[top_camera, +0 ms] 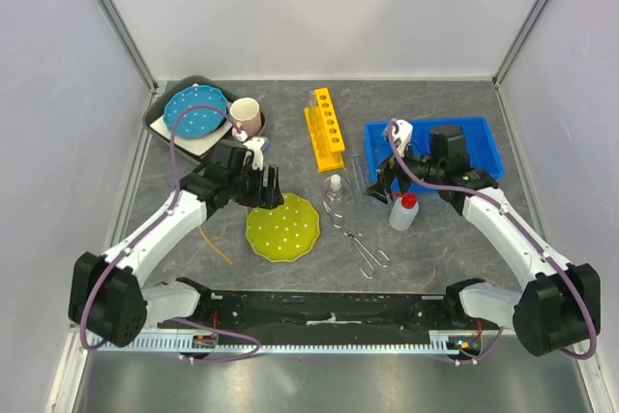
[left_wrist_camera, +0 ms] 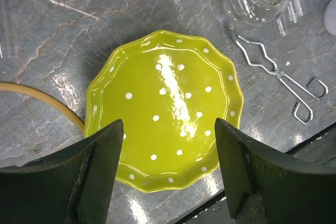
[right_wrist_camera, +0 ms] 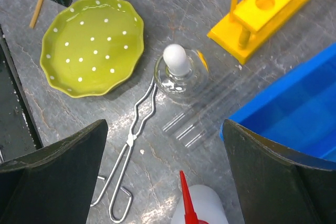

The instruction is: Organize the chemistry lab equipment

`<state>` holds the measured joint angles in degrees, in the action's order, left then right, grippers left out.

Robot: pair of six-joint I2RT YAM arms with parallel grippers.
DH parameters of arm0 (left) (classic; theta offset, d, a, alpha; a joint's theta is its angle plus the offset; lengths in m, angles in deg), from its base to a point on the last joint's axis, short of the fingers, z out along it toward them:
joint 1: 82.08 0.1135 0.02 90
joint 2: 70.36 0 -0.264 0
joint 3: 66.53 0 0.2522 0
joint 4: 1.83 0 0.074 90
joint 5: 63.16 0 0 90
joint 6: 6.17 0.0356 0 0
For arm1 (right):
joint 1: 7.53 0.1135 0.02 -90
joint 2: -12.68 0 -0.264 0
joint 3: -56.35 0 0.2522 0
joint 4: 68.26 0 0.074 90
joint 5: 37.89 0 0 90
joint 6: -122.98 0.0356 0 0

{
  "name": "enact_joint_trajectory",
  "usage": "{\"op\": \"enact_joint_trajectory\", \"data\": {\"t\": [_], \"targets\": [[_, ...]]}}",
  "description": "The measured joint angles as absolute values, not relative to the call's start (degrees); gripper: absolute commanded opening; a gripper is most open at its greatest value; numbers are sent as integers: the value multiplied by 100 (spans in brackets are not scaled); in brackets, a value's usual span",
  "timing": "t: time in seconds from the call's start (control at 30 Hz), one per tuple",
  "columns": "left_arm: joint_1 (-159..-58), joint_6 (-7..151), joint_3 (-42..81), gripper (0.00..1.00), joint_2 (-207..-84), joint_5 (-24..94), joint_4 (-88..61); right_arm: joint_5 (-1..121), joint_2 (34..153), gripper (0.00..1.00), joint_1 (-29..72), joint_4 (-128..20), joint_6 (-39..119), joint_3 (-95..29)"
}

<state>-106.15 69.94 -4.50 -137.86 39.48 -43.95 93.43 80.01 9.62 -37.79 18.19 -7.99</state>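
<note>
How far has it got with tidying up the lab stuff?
Barely started. Nothing looks put away: the blue bin shows nothing inside, and the yellow rack has empty holes. Nothing is in hand; left gripper and right gripper are both open. The tubes, flask, tongs and squeeze bottle lie loose on the table.

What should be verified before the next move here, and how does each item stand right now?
1. Left hand open and empty: ok, jaws wide above the green plate.
2. Right hand open and empty: ok.
3. Rack upright, holes free: ok.
4. Flask upright and capped: ok.
5. Tubes reachable: ok, lying flat between the flask and the blue bin; their count, cannot tell.
6. Tongs clear of the flask: cannot tell, their tip lies right at its base.
</note>
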Motion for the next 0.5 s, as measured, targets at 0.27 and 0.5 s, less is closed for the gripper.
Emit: {"op": "enact_joint_trajectory", "data": {"t": [0.27, 0.5], "targets": [[-10615, 7075, 398, 58, -15390, 3631, -4485, 9464, 7794, 98, 463, -3965, 1839, -666], [-10613, 7455, 1815, 48, -17065, 2635, -4749, 9525, 7562, 98, 404, -4050, 1841, -666]]}}
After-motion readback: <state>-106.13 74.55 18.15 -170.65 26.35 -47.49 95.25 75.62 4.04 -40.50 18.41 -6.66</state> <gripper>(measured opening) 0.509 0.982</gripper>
